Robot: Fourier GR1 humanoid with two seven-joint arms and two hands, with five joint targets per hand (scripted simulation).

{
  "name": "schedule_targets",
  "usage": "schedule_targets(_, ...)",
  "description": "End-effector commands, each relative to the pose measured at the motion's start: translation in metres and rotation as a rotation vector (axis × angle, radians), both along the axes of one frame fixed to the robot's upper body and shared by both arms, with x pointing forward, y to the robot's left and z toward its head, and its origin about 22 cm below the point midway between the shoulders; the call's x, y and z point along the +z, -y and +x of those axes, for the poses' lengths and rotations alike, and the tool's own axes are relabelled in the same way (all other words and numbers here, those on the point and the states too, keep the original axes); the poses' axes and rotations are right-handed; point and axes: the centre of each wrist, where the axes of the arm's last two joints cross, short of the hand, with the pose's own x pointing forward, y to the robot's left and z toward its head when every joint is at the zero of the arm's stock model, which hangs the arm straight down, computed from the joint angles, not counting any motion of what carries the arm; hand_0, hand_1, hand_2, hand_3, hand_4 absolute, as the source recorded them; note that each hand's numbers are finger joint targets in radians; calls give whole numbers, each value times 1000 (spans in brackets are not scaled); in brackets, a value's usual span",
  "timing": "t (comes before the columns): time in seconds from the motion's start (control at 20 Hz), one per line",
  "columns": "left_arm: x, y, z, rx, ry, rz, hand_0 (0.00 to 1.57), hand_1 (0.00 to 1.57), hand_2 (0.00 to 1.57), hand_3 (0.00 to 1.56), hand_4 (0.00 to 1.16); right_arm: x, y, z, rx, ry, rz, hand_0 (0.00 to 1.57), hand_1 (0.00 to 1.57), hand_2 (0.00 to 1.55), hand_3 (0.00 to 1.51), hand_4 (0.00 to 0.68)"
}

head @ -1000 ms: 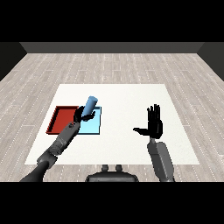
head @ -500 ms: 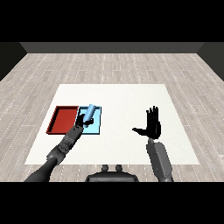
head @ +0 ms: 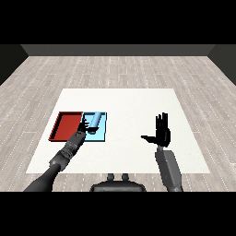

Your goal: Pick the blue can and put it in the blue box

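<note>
Pale blue, the blue can (head: 95,120) lies tilted inside the light blue tray (head: 100,135), on the left part of the white bench (head: 124,106). The left robot hand (head: 84,125) sits at the can's near end, fingers curled round it. Touching the blue tray's left side lies the red tray (head: 66,125). Well apart to the right, the right robot hand (head: 161,132) is raised with straight fingers, thumb out, holding nothing.

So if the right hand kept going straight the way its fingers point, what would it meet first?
Probably nothing: the right hand points away across bare white table, and the way looks free, though its height above the table is unclear.
</note>
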Motion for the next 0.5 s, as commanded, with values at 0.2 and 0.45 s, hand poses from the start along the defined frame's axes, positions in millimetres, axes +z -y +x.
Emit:
schedule_targets(0.2,-6,11,-4,52,97,24,0,0,0,0,0,-6,15,3,-7,21,0,0,0,0,0,0)
schedule_targets(0.45,32,16,24,-45,395,-71,0,0,0,0,0,6,8,4,60,23,-53,0,0,0,0,0)
